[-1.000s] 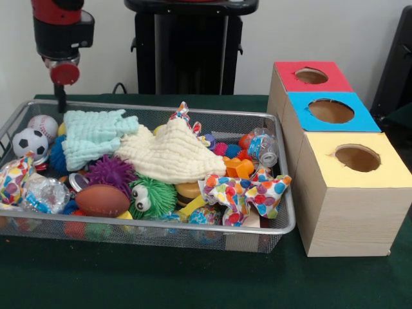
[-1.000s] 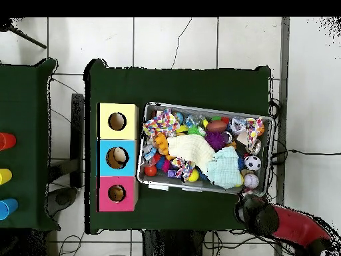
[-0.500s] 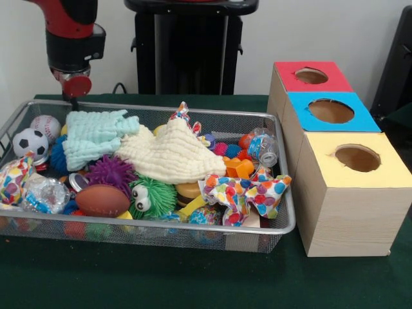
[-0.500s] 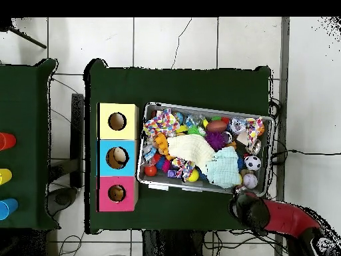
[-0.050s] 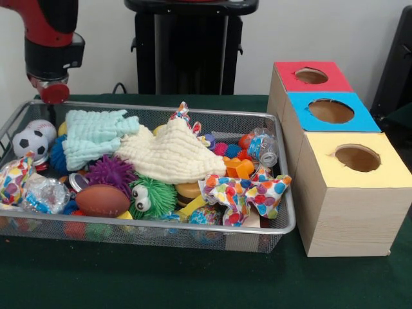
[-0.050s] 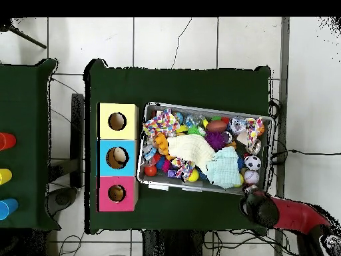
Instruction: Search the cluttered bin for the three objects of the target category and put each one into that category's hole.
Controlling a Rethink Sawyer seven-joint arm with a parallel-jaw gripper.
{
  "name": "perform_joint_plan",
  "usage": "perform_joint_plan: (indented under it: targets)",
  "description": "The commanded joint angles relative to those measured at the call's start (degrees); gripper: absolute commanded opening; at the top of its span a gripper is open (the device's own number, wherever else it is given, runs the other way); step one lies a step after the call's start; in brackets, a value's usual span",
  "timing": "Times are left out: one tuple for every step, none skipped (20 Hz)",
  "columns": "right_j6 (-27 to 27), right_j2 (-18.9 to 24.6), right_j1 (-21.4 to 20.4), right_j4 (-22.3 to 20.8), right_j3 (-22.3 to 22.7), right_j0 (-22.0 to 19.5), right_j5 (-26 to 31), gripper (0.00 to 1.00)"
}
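A wire mesh bin [image 5: 283, 222] holds a heap of toys and cloths. At its left end lie a soccer ball [image 5: 29, 141], a baseball [image 5: 45, 126] and a brown football [image 5: 102, 200]. A mint cloth [image 5: 93, 136], a cream cloth [image 5: 170, 154] and a dotted cloth [image 5: 244, 192] lie over the pile. To the right stand three boxes with round holes: red [image 5: 311, 76], blue [image 5: 331, 111], yellow [image 5: 357, 158]. My gripper [image 5: 51, 92] hangs above the bin's far left corner, touching nothing. In the overhead view the gripper [image 6: 258, 205] sits just outside the bin [image 6: 148, 183].
A green googly-eyed ball [image 5: 151, 196], a purple spiky ball [image 5: 111, 172], an orange block [image 5: 239, 167] and a clear plastic ball [image 5: 262, 147] crowd the bin. The overhead view shows a second green table [image 6: 26, 143] with coloured cups [image 6: 5, 141].
The arm's end swung right over the bin's far rim, then back left and slightly down. The baseball has shifted slightly; the other toys and cloths have not moved.
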Motion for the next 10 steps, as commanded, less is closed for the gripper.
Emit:
perform_joint_plan:
  targets:
    - [-11.7, 6.7, 0.5, -2.3, -4.3, -1.8, 4.8, 1.0]
    - [-11.1, 6.5, 0.4, -2.3, -3.9, -1.6, 4.6, 1.0]
    - [-10.5, 6.4, 0.2, -2.3, -3.5, -1.4, 4.4, 1.0]
    - [-10.5, 6.6, -1.0, -1.5, -2.2, -1.4, 5.4, 1.0]
    - [-10.7, 6.8, -2.0, -1.0, -1.2, -1.6, 6.1, 1.0]
    - [-11.0, 7.0, -4.1, 0.4, 0.8, -1.7, 8.0, 1.0]
    - [-11.4, 7.1, -5.5, 1.0, 2.0, -1.8, 9.0, 1.0]
    - [-12.3, 7.5, -7.5, 2.1, 3.5, -2.0, 11.1, 1.0]
    - [-12.7, 7.7, -8.7, 2.5, 4.2, -2.2, 12.2, 1.0]
    - [-13.4, 8.0, -10.2, 3.4, 5.1, -2.4, 14.0, 1.0]
